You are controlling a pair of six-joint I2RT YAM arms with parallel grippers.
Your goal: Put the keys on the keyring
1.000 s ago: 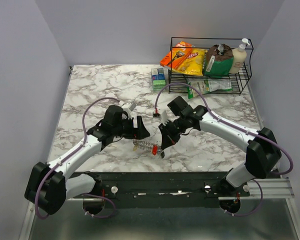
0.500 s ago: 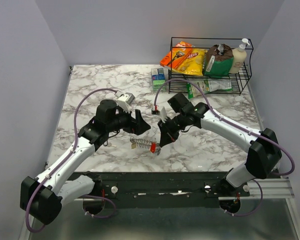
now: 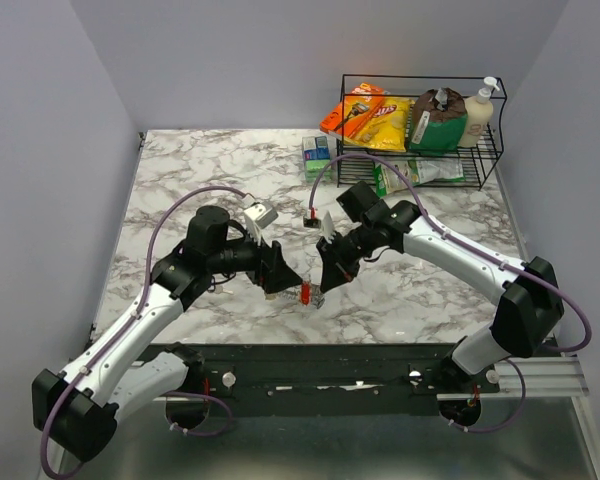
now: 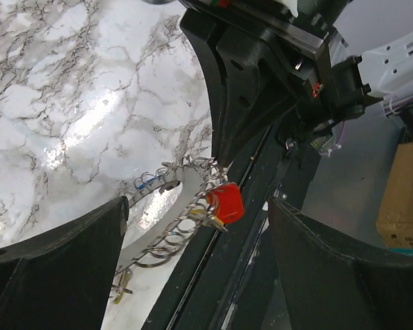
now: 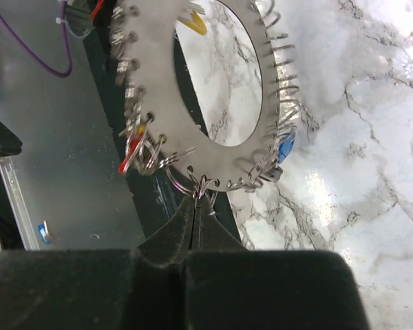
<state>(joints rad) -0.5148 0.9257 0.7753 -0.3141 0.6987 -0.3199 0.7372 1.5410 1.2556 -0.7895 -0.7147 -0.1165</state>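
Observation:
The keyring [image 5: 151, 82] is a flat silver ring with small wire loops fanned round its rim. My right gripper [image 5: 199, 198] is shut on one of those loops at the rim and holds the keyring up near the table's front edge [image 3: 303, 292]. Keys with red [image 5: 129, 159], blue [image 5: 285, 148] and yellow [image 5: 194, 25] heads hang among the loops. My left gripper [image 4: 198, 206] is open, its wide fingers [image 4: 62, 268] standing either side of the keyring [image 4: 186, 199] and the red key head [image 4: 225, 203]. From above, the left gripper [image 3: 278, 275] and right gripper [image 3: 325, 284] meet tip to tip.
A black wire rack [image 3: 420, 160] with snack bags and a pump bottle [image 3: 480, 110] stands at the back right. Small boxes [image 3: 317, 155] sit beside it. The black mounting rail [image 3: 310, 365] runs along the marble table's [image 3: 200, 170] near edge, just below the grippers.
My left arm has risen and turned, and its open jaws straddle the keyring. The right gripper, still shut, has lifted the keyring a little higher.

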